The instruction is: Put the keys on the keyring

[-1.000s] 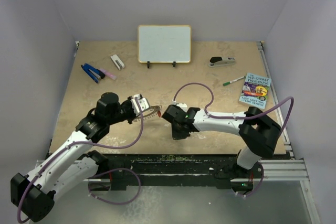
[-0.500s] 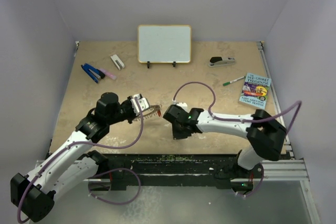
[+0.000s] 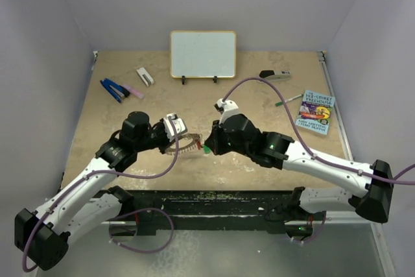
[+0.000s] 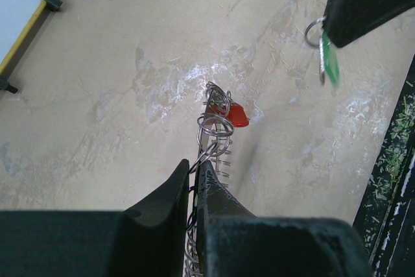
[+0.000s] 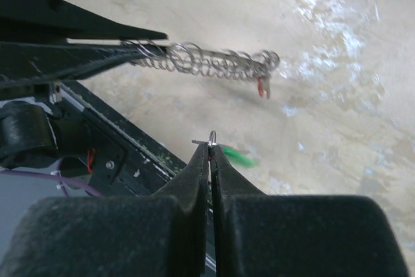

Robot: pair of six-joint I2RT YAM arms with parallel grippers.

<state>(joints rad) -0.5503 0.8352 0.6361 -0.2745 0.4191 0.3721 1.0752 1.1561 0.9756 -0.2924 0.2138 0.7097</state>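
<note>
The keyring juts out edge-on above the table, its near end pinched between the closed fingers of the left gripper. The red key hangs at its far tip. Just past that tip, not touching it, the green key dangles from a small loop clamped in the right gripper. The whiteboard stands well beyond the keyring.

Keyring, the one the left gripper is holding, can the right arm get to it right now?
Probably yes. The right gripper, shut on the green key, hangs close beside the keyring, with only open air between them.
</note>
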